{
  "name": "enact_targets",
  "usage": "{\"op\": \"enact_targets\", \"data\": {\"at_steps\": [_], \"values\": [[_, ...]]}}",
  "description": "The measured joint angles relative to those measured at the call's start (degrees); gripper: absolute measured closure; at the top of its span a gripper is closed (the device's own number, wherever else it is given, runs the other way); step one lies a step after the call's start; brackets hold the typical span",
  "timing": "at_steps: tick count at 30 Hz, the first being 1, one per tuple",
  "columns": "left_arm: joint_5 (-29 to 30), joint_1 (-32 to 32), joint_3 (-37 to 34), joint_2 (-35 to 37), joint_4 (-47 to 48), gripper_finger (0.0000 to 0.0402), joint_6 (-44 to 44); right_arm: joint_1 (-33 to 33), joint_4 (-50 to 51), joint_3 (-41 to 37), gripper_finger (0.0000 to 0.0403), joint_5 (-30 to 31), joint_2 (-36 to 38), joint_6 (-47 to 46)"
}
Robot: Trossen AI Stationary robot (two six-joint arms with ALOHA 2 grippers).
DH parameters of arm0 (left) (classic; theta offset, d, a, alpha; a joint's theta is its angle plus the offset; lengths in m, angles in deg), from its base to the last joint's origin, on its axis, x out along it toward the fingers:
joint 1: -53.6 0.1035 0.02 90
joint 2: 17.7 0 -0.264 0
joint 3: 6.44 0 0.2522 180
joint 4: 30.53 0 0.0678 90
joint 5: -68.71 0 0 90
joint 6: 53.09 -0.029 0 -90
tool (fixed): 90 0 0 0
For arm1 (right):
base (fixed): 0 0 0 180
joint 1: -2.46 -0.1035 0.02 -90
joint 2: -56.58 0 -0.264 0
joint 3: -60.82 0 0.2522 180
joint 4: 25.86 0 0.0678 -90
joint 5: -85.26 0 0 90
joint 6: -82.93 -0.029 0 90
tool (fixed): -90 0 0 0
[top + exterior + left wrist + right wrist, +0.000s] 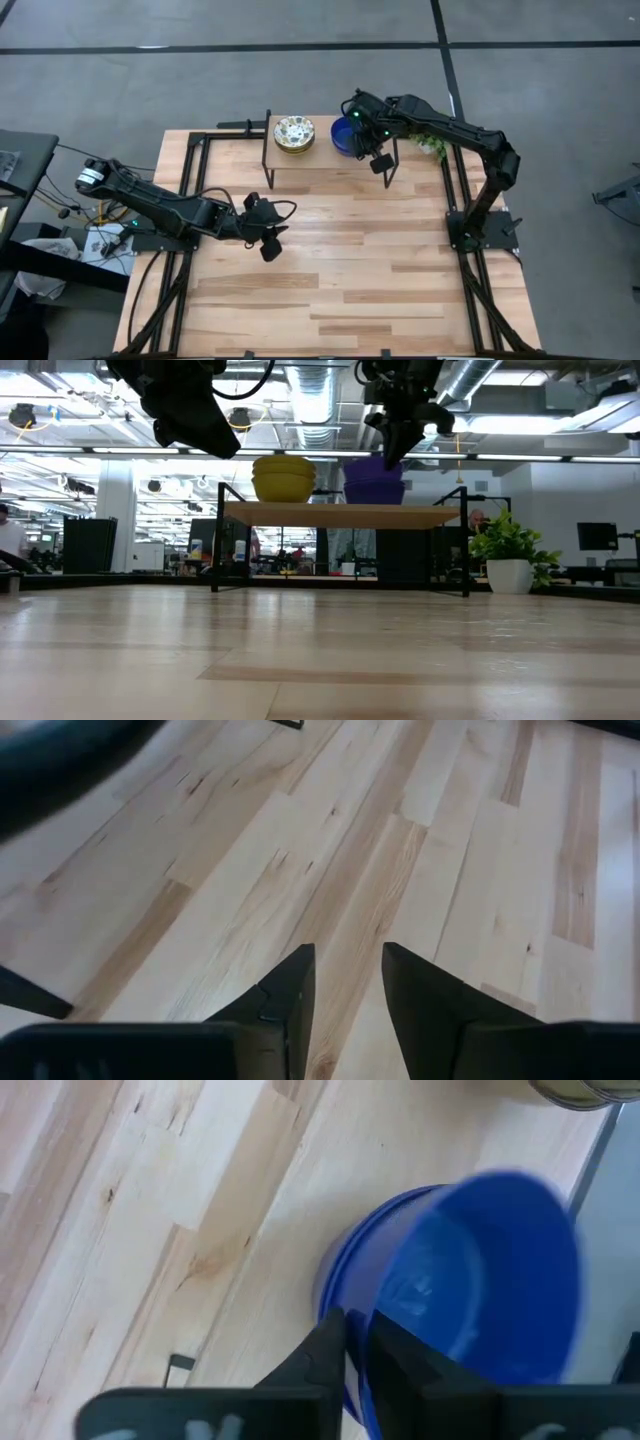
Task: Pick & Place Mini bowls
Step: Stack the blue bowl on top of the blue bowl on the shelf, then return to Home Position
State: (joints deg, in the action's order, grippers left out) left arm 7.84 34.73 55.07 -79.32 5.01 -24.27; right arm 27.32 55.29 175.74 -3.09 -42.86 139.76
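Plank table [340, 280] bears a small wooden shelf [340, 515].

- High view looks straight down, taking in the whole table [330, 290] and both arms.
- Low view sits at worktop height, facing level across the wood to the shelf [340, 515] and the room behind; that shelf [330, 160] shows from above too.
- Left wrist view looks down close on bare planks.
- Right wrist view is tight on the blue bowls [470, 1280] at the shelf.
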Motion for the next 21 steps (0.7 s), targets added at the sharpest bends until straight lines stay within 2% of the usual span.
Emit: {"op": "enact_targets", "data": {"at_steps": [10, 16, 21], "values": [[0.0, 0.0, 0.0, 0.0, 0.0, 0.0285, 0.0, -0.1, -0.2, 0.0, 0.0328, 0.5, 0.1, -0.1], [0.0, 0.0, 0.0, 0.0, 0.0, 0.0285, 0.0, -1.5, -0.6, 0.0, 0.0324, 4.1, 2.3, -0.9], [0.0, 0.0, 0.0, 0.0, 0.0, 0.0285, 0.0, -1.6, -0.8, 0.0, 0.0334, 4.5, 4.4, -1.1]]}}
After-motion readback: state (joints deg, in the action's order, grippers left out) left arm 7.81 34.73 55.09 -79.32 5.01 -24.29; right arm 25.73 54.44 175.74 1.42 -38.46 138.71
